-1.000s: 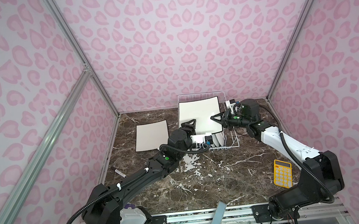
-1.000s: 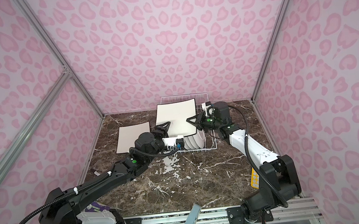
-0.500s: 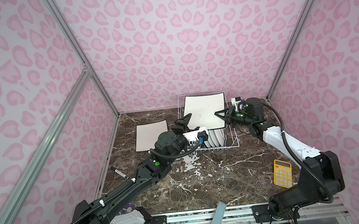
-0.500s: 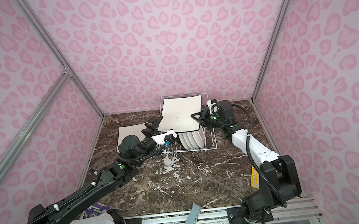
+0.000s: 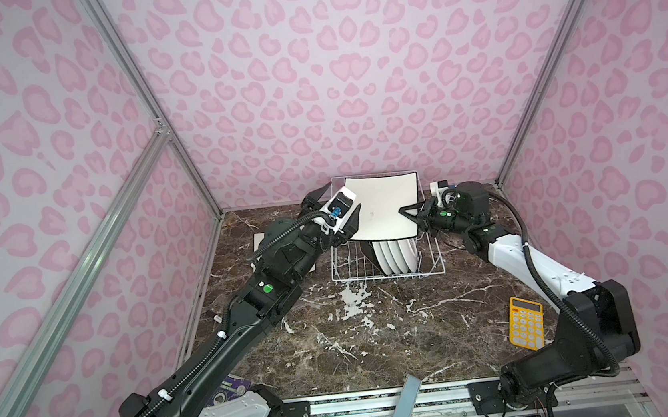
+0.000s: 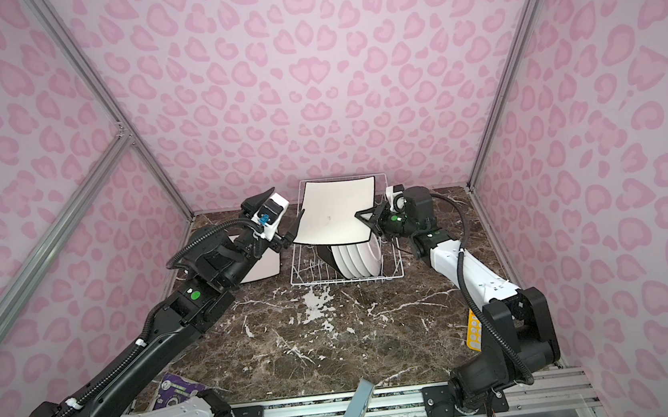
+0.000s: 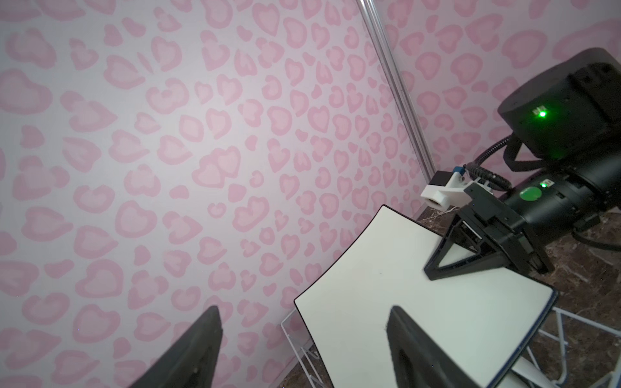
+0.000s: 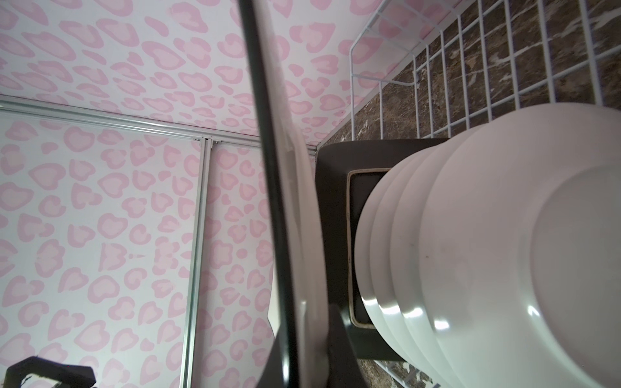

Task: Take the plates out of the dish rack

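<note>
Lifted higher than before, left gripper (image 7: 304,310) gapes at cream square plate (image 5: 382,207) pinched by outstretched right gripper (image 5: 404,213).

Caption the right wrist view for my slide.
Right pincer grips cream-white square plate edge-on; four round white plates stand in white wire dish rack.

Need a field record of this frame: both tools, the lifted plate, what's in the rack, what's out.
right tool: shut on cream square plate, held above the dish rack
left tool: open, at that plate's left edge, not gripping
in rack: four round white plates on edge; dark brown square plate beside them
unloaded: second cream square plate, flat on the table left of the rack
other: yellow calculator near the table's right edge
</note>
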You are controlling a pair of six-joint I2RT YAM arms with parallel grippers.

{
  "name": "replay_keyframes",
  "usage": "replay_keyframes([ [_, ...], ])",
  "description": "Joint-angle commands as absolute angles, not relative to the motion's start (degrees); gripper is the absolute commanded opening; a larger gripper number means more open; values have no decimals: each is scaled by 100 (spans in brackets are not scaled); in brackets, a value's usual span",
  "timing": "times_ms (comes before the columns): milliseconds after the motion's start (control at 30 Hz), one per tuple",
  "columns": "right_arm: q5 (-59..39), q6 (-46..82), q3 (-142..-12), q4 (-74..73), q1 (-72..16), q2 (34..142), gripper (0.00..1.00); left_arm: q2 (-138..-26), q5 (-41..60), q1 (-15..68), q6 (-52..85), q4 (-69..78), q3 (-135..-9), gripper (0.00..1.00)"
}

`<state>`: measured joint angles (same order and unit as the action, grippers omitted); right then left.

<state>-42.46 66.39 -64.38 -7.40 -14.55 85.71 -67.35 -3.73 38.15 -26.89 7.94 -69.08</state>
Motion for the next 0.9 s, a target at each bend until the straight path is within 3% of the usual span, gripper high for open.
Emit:
replay_keyframes([
  [0, -4377, 6539, -6478, -1558, -1463, 8493, 0, -6838, -264, 3533, -1069, 259, -7229, 85],
  [67, -4385, 6539, -6458, -1567, -1468, 8482, 0, -6991, -345, 3263, -307, -109, -7547, 91],
  [367, -4490, 6429, -6457, -1508, -1485, 8453, 0, -7681, 1274, 2062, 1977, -1256, -8371, 92],
  [867, -4685, 6441, -6438, -1809, -1489, 8442, 0, -8614, 2546, 1421, 3266, -1654, -8414, 91],
])
